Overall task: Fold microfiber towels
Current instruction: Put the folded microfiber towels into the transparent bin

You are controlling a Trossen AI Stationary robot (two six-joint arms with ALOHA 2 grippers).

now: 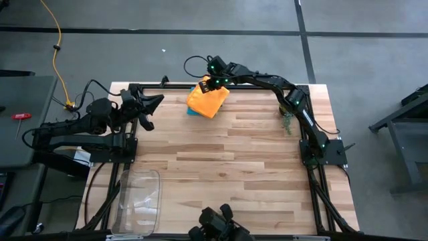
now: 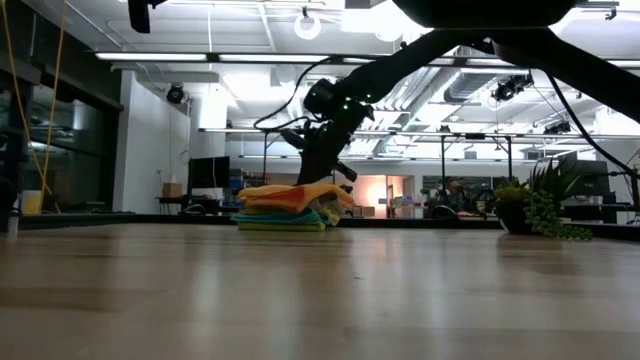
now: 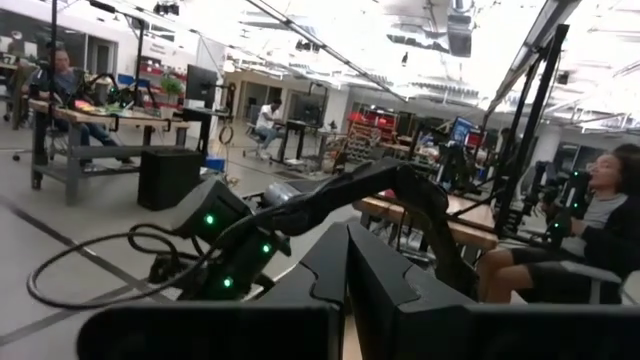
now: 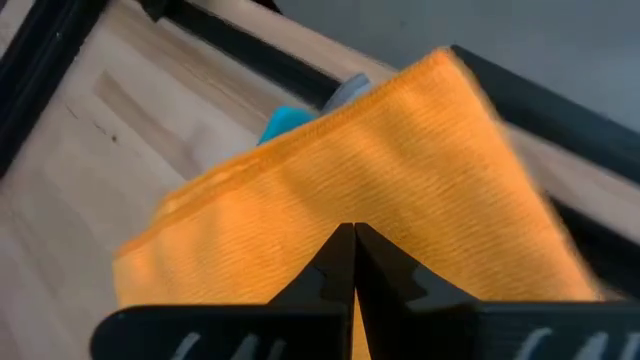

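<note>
The microfiber towels lie stacked (image 2: 285, 210) at the table's far edge, near its middle. An orange towel (image 1: 206, 102) is on top, folded, with a teal one (image 4: 285, 122) and a grey one (image 4: 350, 90) peeking out beneath it. A lime green layer (image 2: 280, 227) shows at the bottom. My right gripper (image 4: 352, 232) is shut, slanting down onto the far side of the stack. My left gripper (image 1: 150, 107) is shut and touches nothing. It hangs above the table's far left corner, pointing about level toward the stack. My right gripper meets the orange towel's top face (image 4: 345, 205) with its shut fingertips, slanting down from the table's far side. Whether any cloth is caught between the tips I cannot tell. The towel lies on the stack, not lifted.
A small spiky green plant (image 1: 286, 120) stands at the far right beside the right arm. A clear plastic tray (image 1: 139, 197) lies at the near left. Bare wood spans the middle of the table. Black frame rails (image 4: 250, 55) run along the far edge behind the stack.
</note>
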